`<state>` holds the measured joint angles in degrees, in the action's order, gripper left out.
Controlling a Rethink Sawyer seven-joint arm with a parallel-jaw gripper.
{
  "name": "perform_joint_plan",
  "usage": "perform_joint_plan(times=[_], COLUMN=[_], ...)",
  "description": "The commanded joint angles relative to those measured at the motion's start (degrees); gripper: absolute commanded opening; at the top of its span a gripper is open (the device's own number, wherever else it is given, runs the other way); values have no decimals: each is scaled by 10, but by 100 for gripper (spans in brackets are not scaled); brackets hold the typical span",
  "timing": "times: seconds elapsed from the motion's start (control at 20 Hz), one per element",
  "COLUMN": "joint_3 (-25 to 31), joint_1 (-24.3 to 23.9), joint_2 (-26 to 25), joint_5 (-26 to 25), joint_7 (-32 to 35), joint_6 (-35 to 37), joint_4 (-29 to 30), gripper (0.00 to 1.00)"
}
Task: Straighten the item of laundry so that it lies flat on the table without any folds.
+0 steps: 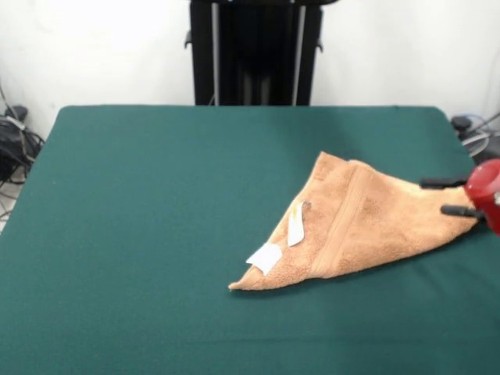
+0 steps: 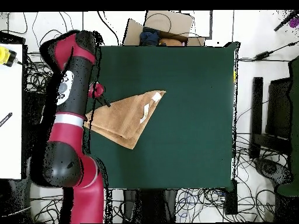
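A small orange-tan terry towel (image 1: 367, 226) lies folded into a rough triangle on the large worktop covered in dark green felt-like cloth (image 1: 141, 234). In the front view it sits right of centre, one point aimed at the near middle of the worktop, a rounded corner toward the far side, and a third end stretching to the right edge. A woven band runs across the upper layer, from the rounded corner down to the near edge. Two small white tags (image 1: 280, 242) show by the left sloping edge, one flat near the tip and one narrower, just above it.

The red-bodied gripper with black fingers (image 1: 461, 197) enters at the right edge of the front view, low over the towel's right end. Its two dark fingers (image 1: 442, 183) point left and stand clearly apart, one above the other in the picture, parted over the cloth. They do not touch the cloth.

In the overhead view the red and black arm (image 2: 67, 116) runs along the left side of the worktop, and the towel (image 2: 125, 116) lies just beside it, one narrow end hard against the worktop's edge under the arm.
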<state>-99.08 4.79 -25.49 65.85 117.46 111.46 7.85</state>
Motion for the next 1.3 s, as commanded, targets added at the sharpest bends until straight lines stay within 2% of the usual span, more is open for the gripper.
perform_joint_plan(times=[0.05,0.2,0.45,0.6,0.8,0.85,1.0,1.2,1.25,1.3], joint_3=[280,319,385,408,483,509,560,638,671,668], joint_1=[255,302,384,409,452,459,442,390,360,359], joint_2=[122,169,287,330,437,478,538,593,593,586], joint_5=[-218,-230,-251,-266,-261,-258,-283,-339,-350,-370], joint_7=[-139,-108,-136,-154,-225,-261,-308,-337,-331,-310], joint_6=[-140,-218,-349,-405,-619,-682,-768,-903,-943,-953], joint_4=[372,461,628,684,834,890,939,983,987,979], gripper=[100,100,100,100,100,100,100,100,100,100])
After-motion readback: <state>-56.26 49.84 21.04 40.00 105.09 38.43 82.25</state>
